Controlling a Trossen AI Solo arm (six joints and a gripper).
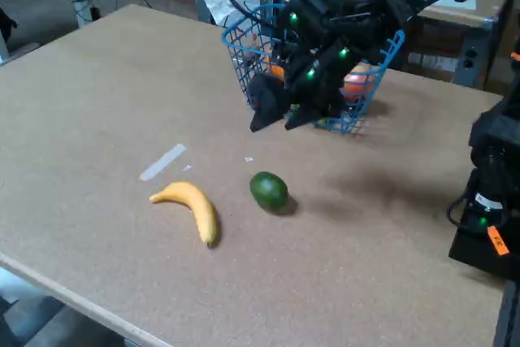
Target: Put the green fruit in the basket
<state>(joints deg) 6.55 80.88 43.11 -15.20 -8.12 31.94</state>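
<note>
The avocado (pixel 268 190) is seen lying on the surface (pixel 97 87), free, with the banana (pixel 191 208) near it at 9 o'clock. The blue wire basket (pixel 236 48) stands well apart at 1 o'clock, orange fruit already inside. The gripper (pixel 275 121) is held above the surface in front of the basket, fingers parted, nothing grasped. The approach step is judged in hand; next, a descent toward 6 o'clock over the avocado is called for.
</note>
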